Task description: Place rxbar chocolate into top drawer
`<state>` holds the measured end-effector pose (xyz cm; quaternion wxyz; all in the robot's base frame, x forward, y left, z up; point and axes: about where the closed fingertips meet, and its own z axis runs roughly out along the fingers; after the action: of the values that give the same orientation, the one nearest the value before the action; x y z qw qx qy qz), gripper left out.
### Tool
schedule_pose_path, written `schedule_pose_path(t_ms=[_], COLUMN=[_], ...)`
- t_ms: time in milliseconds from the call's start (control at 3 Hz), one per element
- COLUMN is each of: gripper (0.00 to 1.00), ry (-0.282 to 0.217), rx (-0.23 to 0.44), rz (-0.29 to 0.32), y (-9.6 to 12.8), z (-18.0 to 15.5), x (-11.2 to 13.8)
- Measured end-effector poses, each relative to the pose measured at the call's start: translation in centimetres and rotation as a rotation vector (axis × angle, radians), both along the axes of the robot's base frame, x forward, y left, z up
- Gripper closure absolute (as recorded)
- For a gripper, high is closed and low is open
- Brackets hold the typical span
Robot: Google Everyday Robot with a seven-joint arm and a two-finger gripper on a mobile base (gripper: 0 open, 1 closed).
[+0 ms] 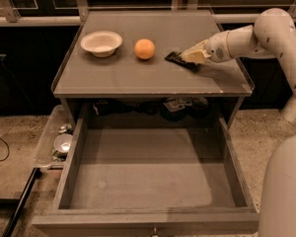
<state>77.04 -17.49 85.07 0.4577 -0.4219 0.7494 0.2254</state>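
Note:
The rxbar chocolate [177, 59], a flat black bar, lies on the grey cabinet top [138, 78] just right of the orange. My gripper [193, 57] comes in from the right and sits right at the bar's right end, low over the top; the bar's right part is hidden under it. The top drawer [148, 181] is pulled wide open below the cabinet top. Its flat grey bottom is bare and a small knob [153, 230] shows on its front.
An orange [144, 49] and a white bowl [101, 42] stand on the cabinet top to the left of the bar. A clear plastic bin [59, 141] of small items sits on the floor left of the drawer. My arm's white body [286, 191] fills the lower right.

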Motion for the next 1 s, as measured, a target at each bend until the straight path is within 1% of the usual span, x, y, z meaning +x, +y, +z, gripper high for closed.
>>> schedule_pose_path(t_ms=[667,1000], gripper=[0.15,0.00], ry=[0.000,0.013], rx=[0.000,-0.010], rz=[0.000,-0.008], y=[0.01,0.01], z=[0.00,-0.73], x=[0.00,0.33])
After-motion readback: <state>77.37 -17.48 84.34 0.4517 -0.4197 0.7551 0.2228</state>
